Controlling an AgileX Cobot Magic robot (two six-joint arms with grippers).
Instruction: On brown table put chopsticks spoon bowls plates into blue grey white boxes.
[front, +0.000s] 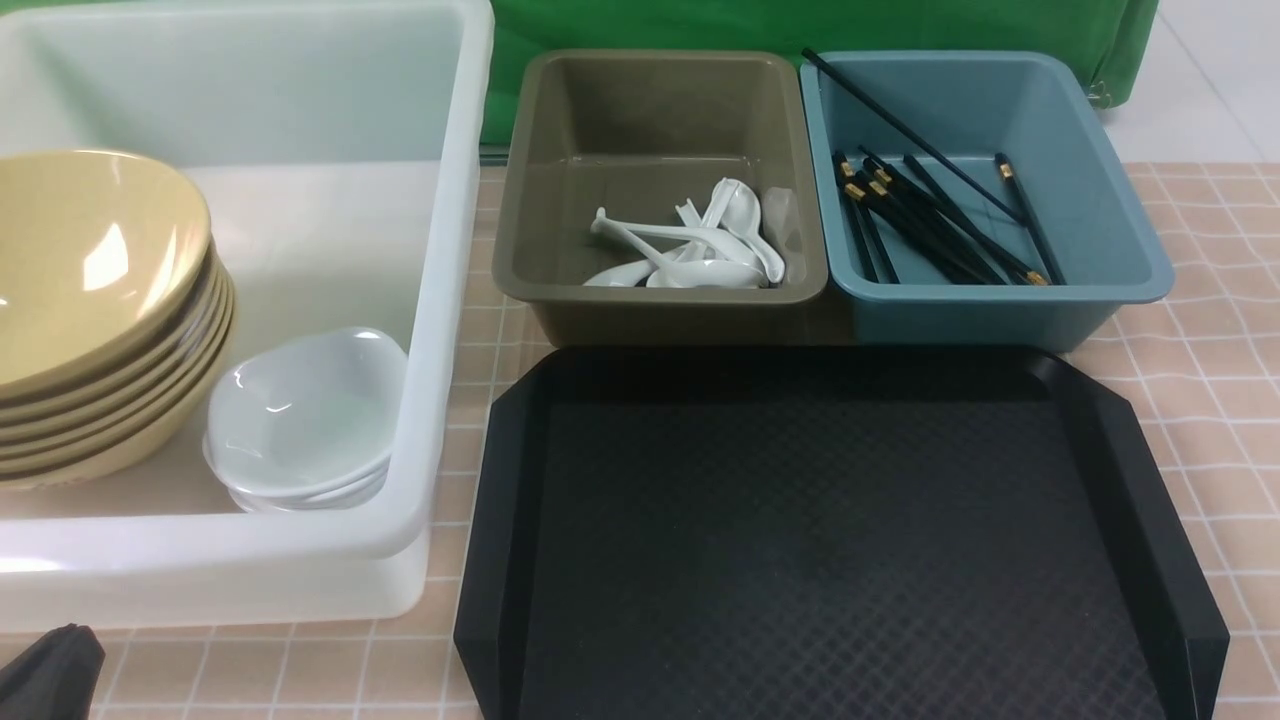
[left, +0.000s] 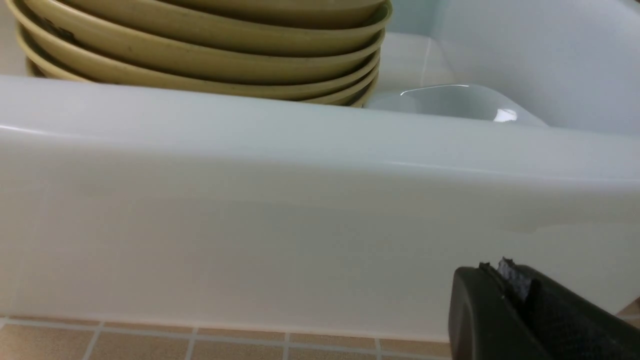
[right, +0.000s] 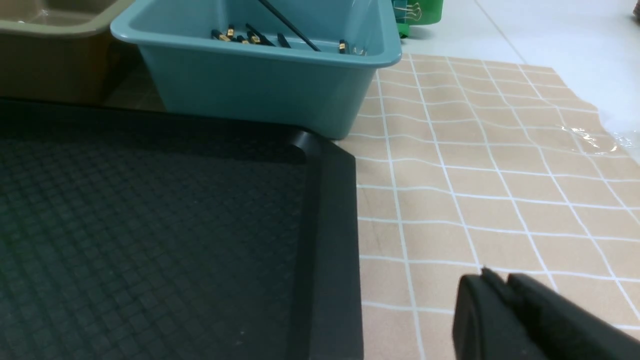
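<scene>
Three bins already hold everything we can see: the bowls (front: 95, 310) and plates (front: 305, 415) stacked in the white tub (front: 440, 300), the spoons (front: 700, 245) in the grey bin (front: 520, 200), the chopsticks (front: 930, 215) in the blue bin (front: 1110, 190) — and the black tray (front: 820, 540) on the counter (front: 1200, 330) lies bare. Our left gripper (left: 505, 280) sits low beside the tub's outer wall, jaws pressed together; the right gripper (right: 495, 282) hovers over bare counter just beside the tray, jaws nearly together and pinching nothing. We judge the sorting done, so the step is a clean retreat — we should lift both arms straight up first, clear of the tub wall and tray rim.

Black cross-hatched tray (front: 830, 540) with cut corners, green cloth (front: 800, 30) behind, pale floor (front: 1220, 80)
</scene>
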